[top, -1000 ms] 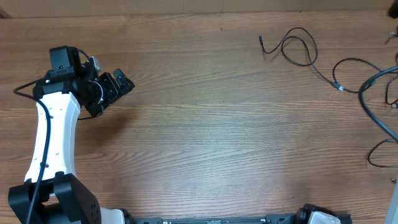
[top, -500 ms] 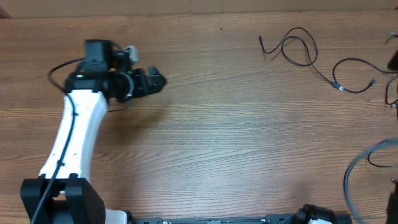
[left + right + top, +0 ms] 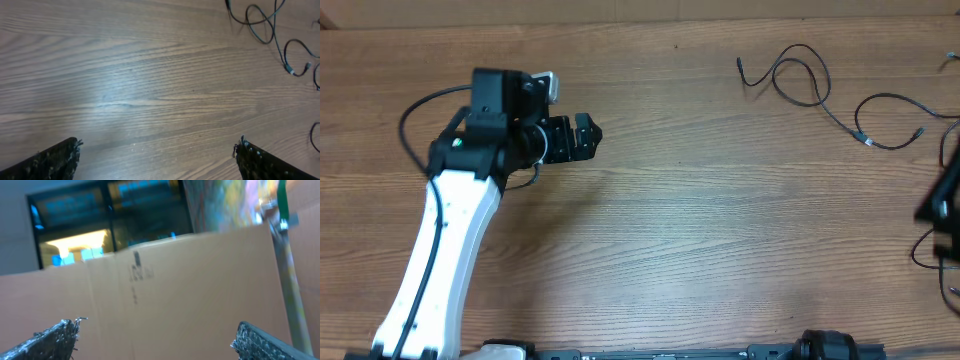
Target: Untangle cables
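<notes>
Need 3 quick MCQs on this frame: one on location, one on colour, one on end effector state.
1. Seen from overhead, where on the table do the cables lie?
A. centre
B. upper right
C. lower left

2. What colour are the cables?
A. black
B. white
C. red

3. The left end effector is:
A. shut on a cable
B. shut on nothing
C. open, holding nothing

Answers: 1 B, the loose strands mostly sit toward the upper right; 2 A, they show black against the wood; 3 C, in the left wrist view its jaws stand wide apart over bare wood.
</notes>
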You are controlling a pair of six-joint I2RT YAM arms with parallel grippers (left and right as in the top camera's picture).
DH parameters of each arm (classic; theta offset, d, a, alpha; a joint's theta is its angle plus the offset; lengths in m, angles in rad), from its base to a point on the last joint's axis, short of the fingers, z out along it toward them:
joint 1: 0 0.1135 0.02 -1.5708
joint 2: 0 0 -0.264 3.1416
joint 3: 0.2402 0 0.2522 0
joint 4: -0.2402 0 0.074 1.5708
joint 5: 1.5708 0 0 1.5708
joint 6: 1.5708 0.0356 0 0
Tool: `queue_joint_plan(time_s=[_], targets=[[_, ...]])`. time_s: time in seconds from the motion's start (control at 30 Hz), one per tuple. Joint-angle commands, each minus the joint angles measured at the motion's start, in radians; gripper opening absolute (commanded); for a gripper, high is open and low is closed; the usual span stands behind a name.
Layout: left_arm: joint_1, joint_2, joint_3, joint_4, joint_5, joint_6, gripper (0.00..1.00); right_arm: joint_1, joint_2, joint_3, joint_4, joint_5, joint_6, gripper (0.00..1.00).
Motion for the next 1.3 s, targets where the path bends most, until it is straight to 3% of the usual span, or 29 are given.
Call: queue_joint_plan(time_s=[0.0, 0.5, 1.27], targets=[[0.002, -0.068, 0.002, -0.031, -0.106, 0.001, 0.99, 0.023, -0.058, 0.003, -0.006, -0.002, -0.037, 1.0], [0.002, -0.28, 0.002, -0.157, -0.172, -0.022, 1.0, 0.117, -0.345, 0.002, -0.091, -0.002, -0.037, 1.0], [0.002, -0.192, 0.002, -0.207, -0.172, -0.022, 1.0, 0.06, -0.359, 0.002, -0.159, -0.002, -0.037, 1.0]])
